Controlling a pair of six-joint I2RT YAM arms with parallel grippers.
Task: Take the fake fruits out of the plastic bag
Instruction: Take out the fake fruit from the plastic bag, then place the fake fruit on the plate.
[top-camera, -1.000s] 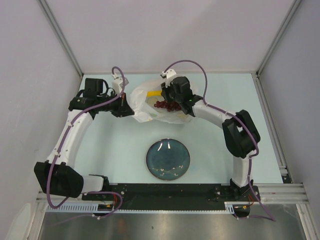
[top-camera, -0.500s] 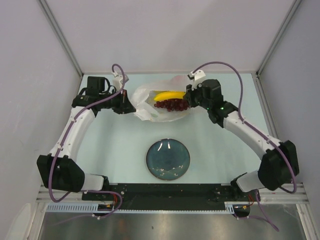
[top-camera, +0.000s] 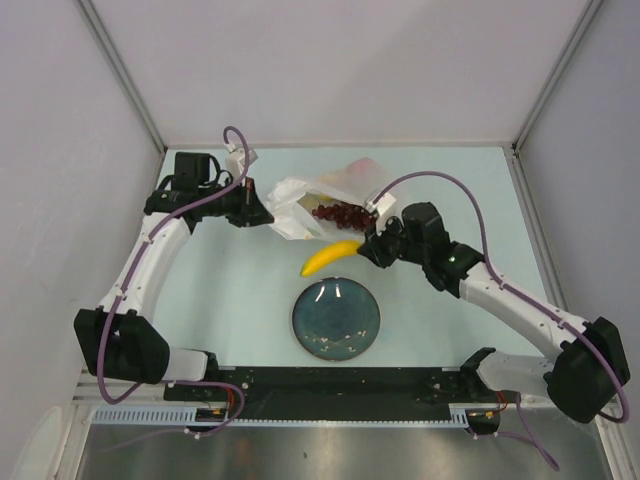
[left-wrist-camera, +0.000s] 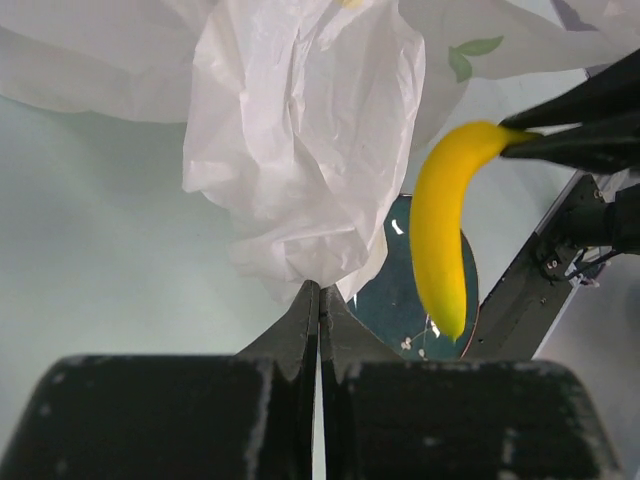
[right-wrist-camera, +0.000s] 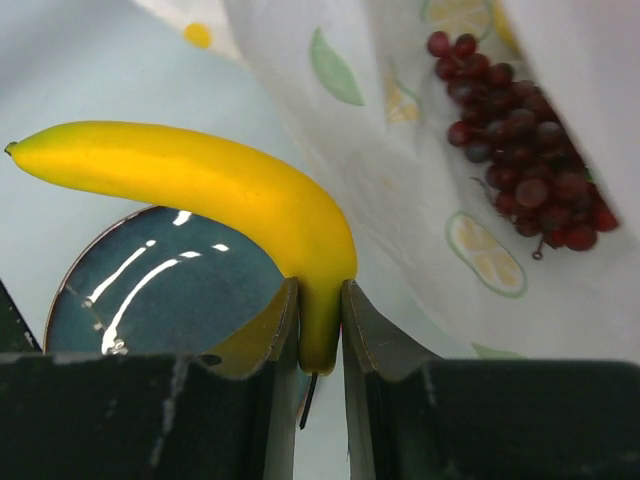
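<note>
Right gripper (right-wrist-camera: 318, 305) pinches the rigid, light, probably slick banana (right-wrist-camera: 200, 180) by its stem; left gripper (left-wrist-camera: 318, 300) clamps the limp plastic bag (left-wrist-camera: 300, 140).

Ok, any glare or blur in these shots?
Right wrist: the banana is sharp, white glare streaks on the plate. Left wrist: the plastic bag is bright, its folds partly washed out. Top external: even light, only faint glints on the plate.
</note>
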